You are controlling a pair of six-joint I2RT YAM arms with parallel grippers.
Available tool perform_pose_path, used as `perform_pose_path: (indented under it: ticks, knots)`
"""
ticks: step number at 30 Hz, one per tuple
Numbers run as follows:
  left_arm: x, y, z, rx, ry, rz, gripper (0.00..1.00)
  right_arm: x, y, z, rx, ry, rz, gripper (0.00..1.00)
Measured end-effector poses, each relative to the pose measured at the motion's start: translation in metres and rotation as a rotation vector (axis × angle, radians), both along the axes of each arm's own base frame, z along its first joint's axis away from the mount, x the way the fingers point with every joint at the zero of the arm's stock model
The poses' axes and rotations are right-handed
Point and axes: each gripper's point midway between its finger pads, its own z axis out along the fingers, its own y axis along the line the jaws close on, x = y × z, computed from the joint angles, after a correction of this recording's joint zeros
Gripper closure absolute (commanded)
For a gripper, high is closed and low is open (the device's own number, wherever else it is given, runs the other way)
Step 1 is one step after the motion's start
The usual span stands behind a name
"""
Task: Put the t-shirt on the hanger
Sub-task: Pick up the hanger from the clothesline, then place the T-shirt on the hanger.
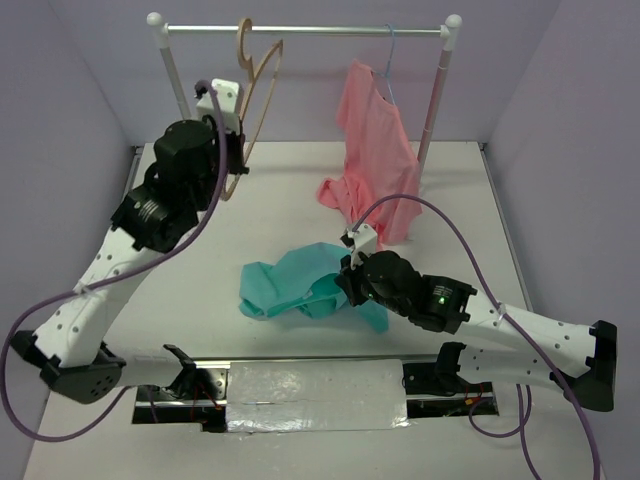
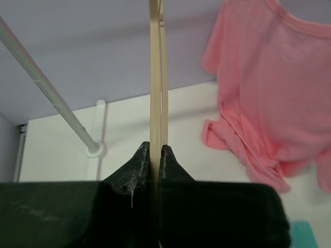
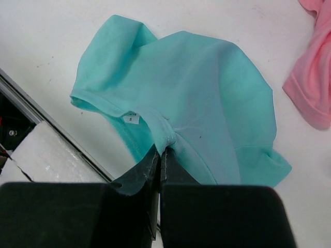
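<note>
Closest to the arm bases, the right gripper (image 3: pixel 159 150) has its jaws pressed together on a fold of the t-shirt's (image 3: pixel 207 93) neckline. A small white size label (image 3: pixel 131 119) sits just to the left of the fingertips. The rest of the t-shirt lies crumpled on the white table (image 1: pixel 280 215), spreading ahead of that gripper and off to its left. One sleeve is bunched at the far left and another hem corner lies off to the right. The cloth around the collar is lifted well clear of the table.

Further back and to the left, the left gripper (image 2: pixel 156 149) is raised above the table and clamped on the hanger (image 2: pixel 156 77). A thin wooden edge runs straight up from between the two fingers, seen nearly edge-on. The hanger's curved hook is over the rail (image 1: pixel 300 30), and its body slants down from the hook to the grip — tilted rather than hanging plumb.

Beyond that gripper and to its right, a pink shirt (image 1: pixel 375 150) droops from a thin blue hanger (image 1: pixel 390 55) on the same rail. Its lower part pools on the table — well apart from the wooden hanger, and near the far edge of the t-shirt without clearly touching it.
</note>
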Motion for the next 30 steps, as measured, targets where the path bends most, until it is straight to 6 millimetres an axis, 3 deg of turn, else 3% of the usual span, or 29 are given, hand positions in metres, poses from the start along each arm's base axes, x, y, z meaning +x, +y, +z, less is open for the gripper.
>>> perform_pose_path:
  ticks: [4,9,15,22,30]
  knots:
    - [-0.053,-0.002,-0.020,-0.019,0.056,-0.132,1.00,0.006,-0.003,-0.002,-0.005,0.003,-0.027,1.00]
    - [-0.120,-0.016,-0.069,-0.015,0.166,-0.350,1.00,0.033,-0.017,0.001,-0.016,0.033,-0.129,1.00]
    - [-0.175,0.002,-0.124,-0.014,0.291,-0.454,1.00,0.059,-0.025,0.007,-0.034,0.064,-0.222,1.00]
    - [-0.216,0.024,-0.126,-0.039,0.305,-0.527,1.00,0.088,-0.044,0.015,-0.046,0.098,-0.336,1.00]
    - [-0.260,0.018,-0.119,-0.089,0.323,-0.725,1.00,0.099,-0.044,0.022,-0.049,0.108,-0.360,1.00]
